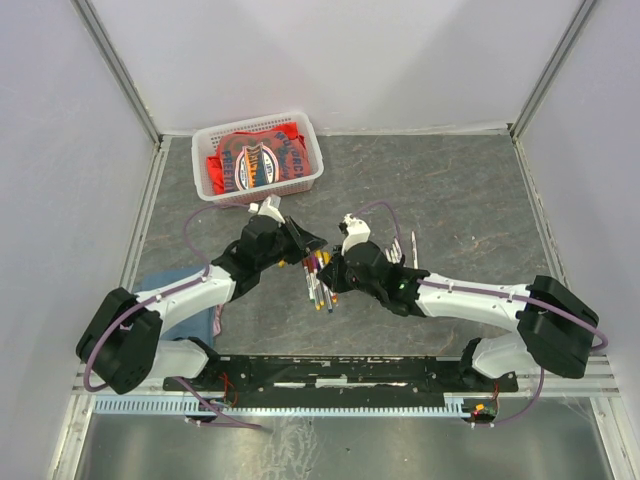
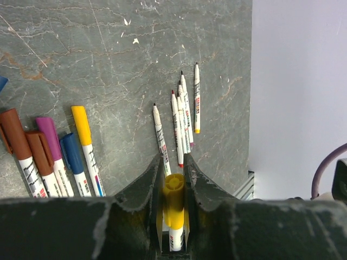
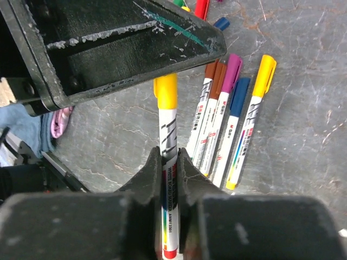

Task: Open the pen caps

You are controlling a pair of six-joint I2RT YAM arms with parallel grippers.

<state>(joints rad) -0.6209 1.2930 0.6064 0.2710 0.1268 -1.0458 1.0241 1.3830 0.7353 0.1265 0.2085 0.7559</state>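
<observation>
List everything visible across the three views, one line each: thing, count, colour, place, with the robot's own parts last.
held pen: one, white barrel, yellow cap, in the robot's grasp.
capped pens: five, caps brown, brown, purple, blue, yellow, side by side on the table.
uncapped pens: about five, white, loose cluster on the table.
further caps: red and blue at least, beyond the capped pens; count unclear.
basket: one, white, far left of the table, holding a red cloth.
blue cloth: one, near left edge.
table: one, grey marbled.
left gripper: one, black, shut on the yellow cap.
right gripper: one, black, shut on the held pen's barrel.
</observation>
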